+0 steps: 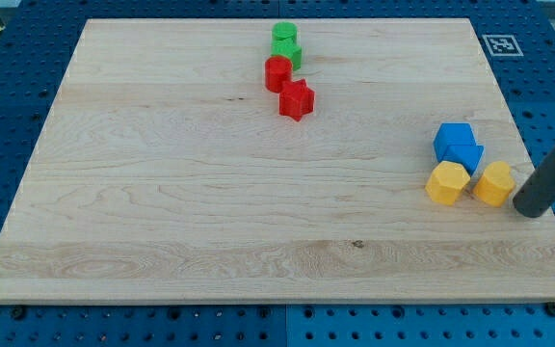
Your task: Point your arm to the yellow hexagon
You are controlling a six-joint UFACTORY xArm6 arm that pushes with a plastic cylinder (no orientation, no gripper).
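Note:
Two yellow blocks lie near the board's right edge. The left one [447, 182] looks like a hexagon; the right one [494, 183] has a shape I cannot make out. My tip [529, 208] rests at the board's right edge, just right of the right yellow block and very close to it; whether they touch is unclear. The dark rod slants up to the view's right. The hexagon-like block lies one block further left of the tip.
Two blue blocks [454, 139] [466, 157] sit pressed together just above the yellow ones. Near the top middle are two green blocks [284, 34] [290, 54], a red block [277, 72] and a red star-like block [297, 99]. The wooden board [162, 193] lies on a blue pegboard.

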